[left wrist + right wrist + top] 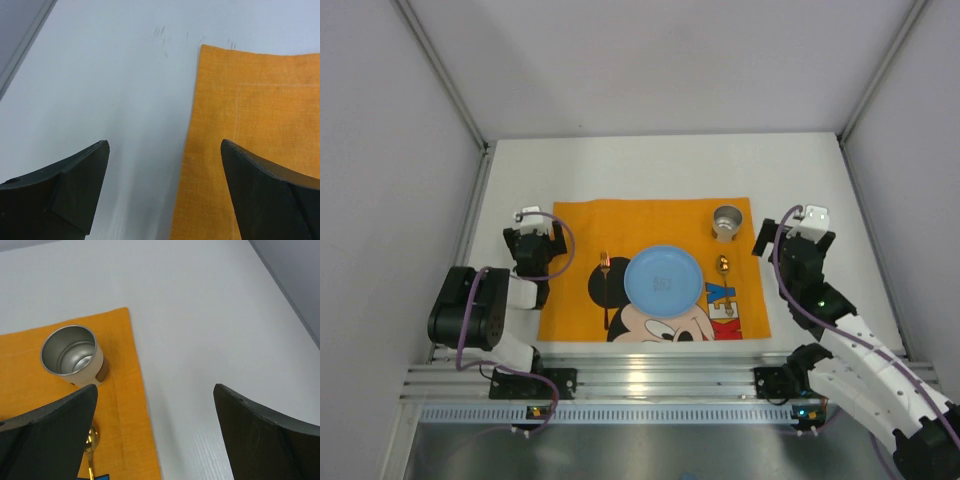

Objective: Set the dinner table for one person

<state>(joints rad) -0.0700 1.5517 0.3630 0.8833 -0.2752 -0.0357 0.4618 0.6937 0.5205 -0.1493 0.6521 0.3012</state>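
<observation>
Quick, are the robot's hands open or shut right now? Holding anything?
Left gripper: open, holding nothing.
Right gripper: open, holding nothing.

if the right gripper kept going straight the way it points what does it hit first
Most likely the bare dinner table, just right of the orange placemat. The open right gripper frames white tabletop; the metal cup sits off to its left.

white dinner table [620, 170], orange placemat [580, 225] on it
</observation>
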